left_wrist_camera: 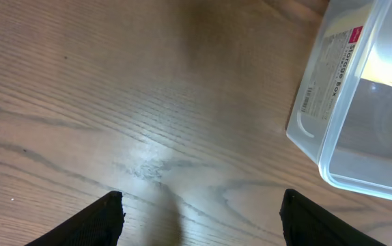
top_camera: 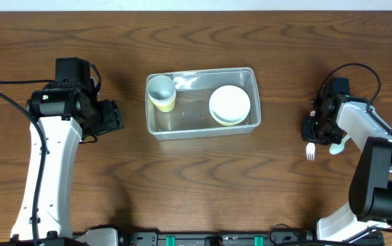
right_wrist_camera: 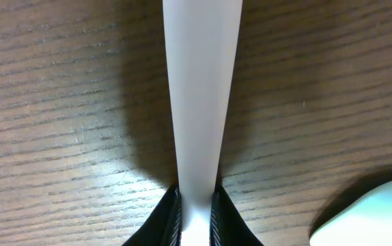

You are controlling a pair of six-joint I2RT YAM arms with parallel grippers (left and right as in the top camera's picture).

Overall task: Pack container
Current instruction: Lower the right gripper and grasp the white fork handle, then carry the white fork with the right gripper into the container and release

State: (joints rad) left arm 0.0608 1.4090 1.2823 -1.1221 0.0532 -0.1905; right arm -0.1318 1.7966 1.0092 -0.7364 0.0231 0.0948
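The clear rectangular container (top_camera: 197,117) stands in the middle of the table; its corner with a label shows in the left wrist view (left_wrist_camera: 332,89). A yellow-and-white cup (top_camera: 161,92) and a stack of white bowls (top_camera: 229,104) sit inside it. My left gripper (top_camera: 108,116) hovers left of the container, open and empty (left_wrist_camera: 201,205). Out at the table's right side, my right gripper (top_camera: 315,137) is shut on the handle of a white plastic fork (top_camera: 310,151), which runs straight up from the jaws (right_wrist_camera: 196,199) as a white strip (right_wrist_camera: 200,96) over the wood.
A second white utensil (top_camera: 338,145) lies just right of the fork, seen as a pale rounded shape (right_wrist_camera: 370,212) at the lower right of the right wrist view. Cables trail from both arms.
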